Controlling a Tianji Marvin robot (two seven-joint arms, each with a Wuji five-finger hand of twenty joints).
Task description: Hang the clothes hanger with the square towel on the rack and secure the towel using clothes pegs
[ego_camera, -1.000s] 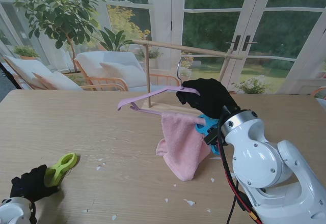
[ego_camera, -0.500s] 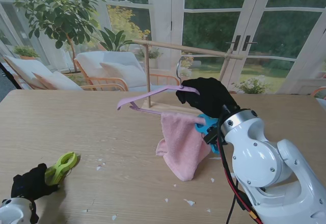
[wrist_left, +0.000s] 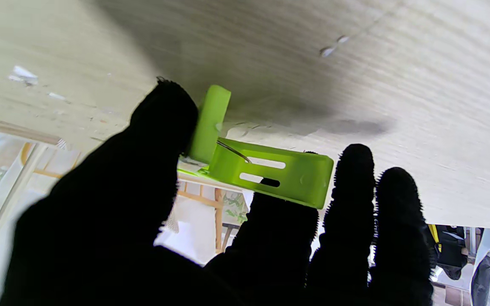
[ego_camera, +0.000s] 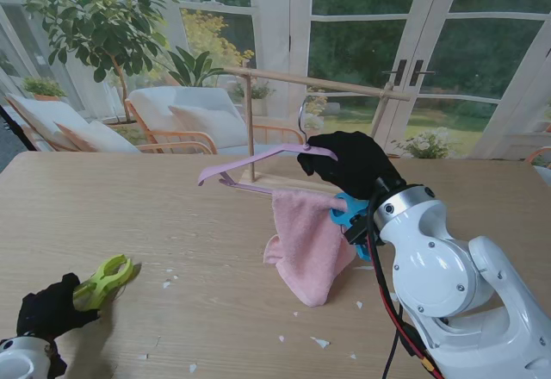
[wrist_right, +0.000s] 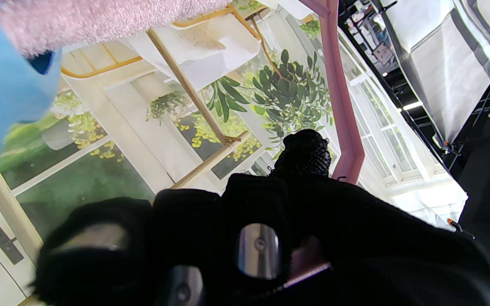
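Presently: left robot hand (ego_camera: 50, 310) pinched lime-green plastic clothes peg (ego_camera: 103, 280) against the wooden bench (ego_camera: 189, 224). Right robot hand (ego_camera: 349, 165) clasped the pink plastic hanger (ego_camera: 250, 165), pink square terry towel (ego_camera: 308, 245) draped beneath, blue peg (ego_camera: 349, 214) alongside. Advised: grip peg handles squarely before lifting.

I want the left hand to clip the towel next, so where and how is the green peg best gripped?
Pinch the green peg by its two flat handle tails, thumb on one and a finger on the other, probably coming from the near side where the left hand already sits. The tails spread apart there, so squeezing them should open the far clamping end.
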